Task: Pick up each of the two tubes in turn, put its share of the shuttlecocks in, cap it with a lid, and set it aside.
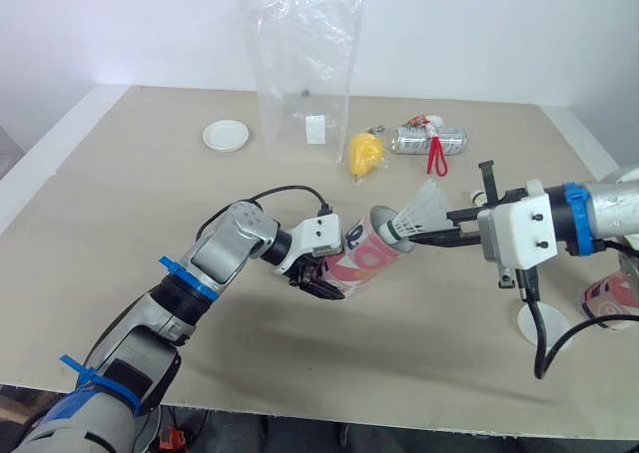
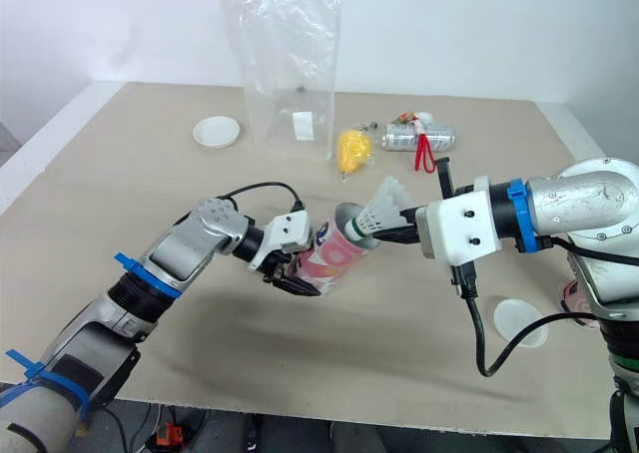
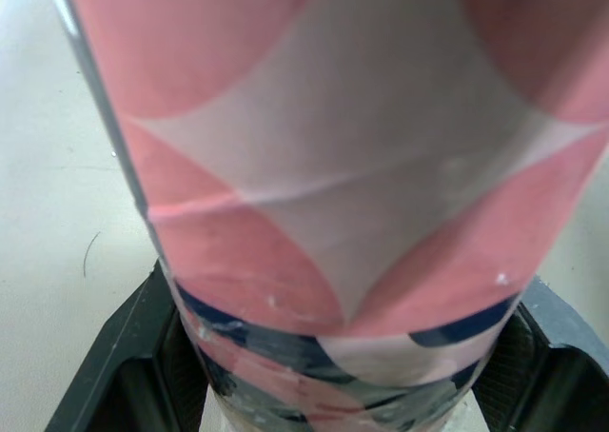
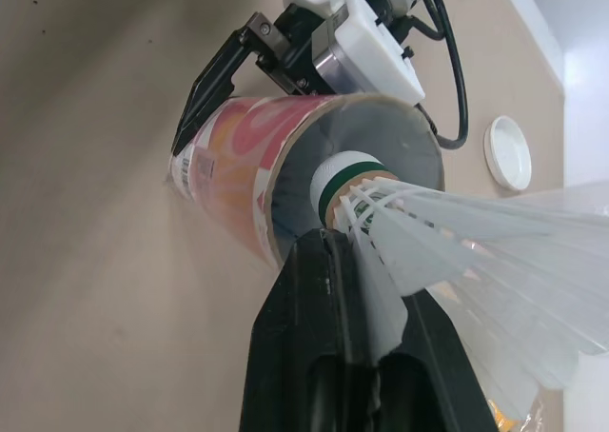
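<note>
My left gripper (image 1: 321,275) is shut on the lower end of a pink-and-white tube (image 1: 367,260), which is held tilted above the table with its open mouth facing right. In the left wrist view the tube (image 3: 333,166) sits between the two black fingers (image 3: 114,365). My right gripper (image 1: 411,240) is shut on a white shuttlecock (image 1: 421,212), whose green-banded cork (image 4: 344,177) is at the tube's mouth (image 4: 381,156). A second pink tube (image 1: 611,298) lies at the table's right edge, partly hidden by my right arm.
One white lid (image 1: 227,135) lies at the back left, another (image 1: 542,323) under my right arm. A tall clear plastic bag (image 1: 305,74) stands at the back. Beside it lie a yellow object (image 1: 364,152) and a silver can with a red-strapped item on it.
</note>
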Robot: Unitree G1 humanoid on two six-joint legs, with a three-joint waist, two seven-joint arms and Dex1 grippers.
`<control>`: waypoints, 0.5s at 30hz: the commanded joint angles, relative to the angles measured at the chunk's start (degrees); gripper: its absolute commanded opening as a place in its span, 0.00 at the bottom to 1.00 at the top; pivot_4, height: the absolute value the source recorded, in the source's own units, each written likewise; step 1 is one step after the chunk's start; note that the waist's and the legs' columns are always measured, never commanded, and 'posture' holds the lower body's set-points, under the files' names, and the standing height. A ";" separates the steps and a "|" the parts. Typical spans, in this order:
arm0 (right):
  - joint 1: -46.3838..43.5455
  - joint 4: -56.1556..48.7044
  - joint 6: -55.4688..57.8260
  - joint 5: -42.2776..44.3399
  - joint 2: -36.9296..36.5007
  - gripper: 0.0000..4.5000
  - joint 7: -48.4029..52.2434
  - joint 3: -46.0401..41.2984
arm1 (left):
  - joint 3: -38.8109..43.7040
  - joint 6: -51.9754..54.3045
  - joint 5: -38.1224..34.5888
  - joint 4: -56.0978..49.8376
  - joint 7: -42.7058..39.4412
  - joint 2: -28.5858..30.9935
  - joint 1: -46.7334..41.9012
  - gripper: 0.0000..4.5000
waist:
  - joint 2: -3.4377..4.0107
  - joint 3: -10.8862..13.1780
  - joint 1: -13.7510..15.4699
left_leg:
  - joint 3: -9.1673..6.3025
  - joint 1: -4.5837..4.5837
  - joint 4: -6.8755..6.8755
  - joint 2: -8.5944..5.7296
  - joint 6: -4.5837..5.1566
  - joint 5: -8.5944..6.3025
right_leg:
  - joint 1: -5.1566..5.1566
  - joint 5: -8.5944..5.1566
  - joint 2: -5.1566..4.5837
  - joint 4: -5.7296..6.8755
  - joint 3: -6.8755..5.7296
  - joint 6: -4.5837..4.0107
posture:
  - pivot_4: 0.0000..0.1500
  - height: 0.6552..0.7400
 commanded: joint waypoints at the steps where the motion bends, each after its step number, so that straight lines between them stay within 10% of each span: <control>1: -1.61 0.26 -0.25 1.32 0.05 0.36 0.54 -1.71 | 0.40 0.32 0.62 -0.71 0.62 1.02 0.53 0.66 | 0.00 0.00 0.00 | 0.00 0.00 0.00 0.00 0.00 0.00 | 0.00 0.00 0.00 0.00 0.00 0.00 | 1.00 1.00; 8: -0.88 2.13 7.44 8.19 0.29 0.99 -2.19 -7.33 | 0.35 0.17 0.65 -0.16 0.47 1.13 0.36 0.66 | 0.00 0.00 0.00 | -0.01 0.01 0.00 0.01 0.00 0.00 | 0.01 0.01 0.01 0.01 0.00 -0.01 | 1.00 1.00; 15: 7.94 4.23 33.51 15.93 8.27 0.99 -26.95 -20.08 | 0.28 -0.29 0.75 0.64 0.31 0.97 -0.16 0.66 | -0.24 -0.08 0.06 | -0.10 0.05 0.02 0.02 0.00 0.00 | 0.10 0.23 0.04 0.03 -0.04 -0.39 | 1.00 1.00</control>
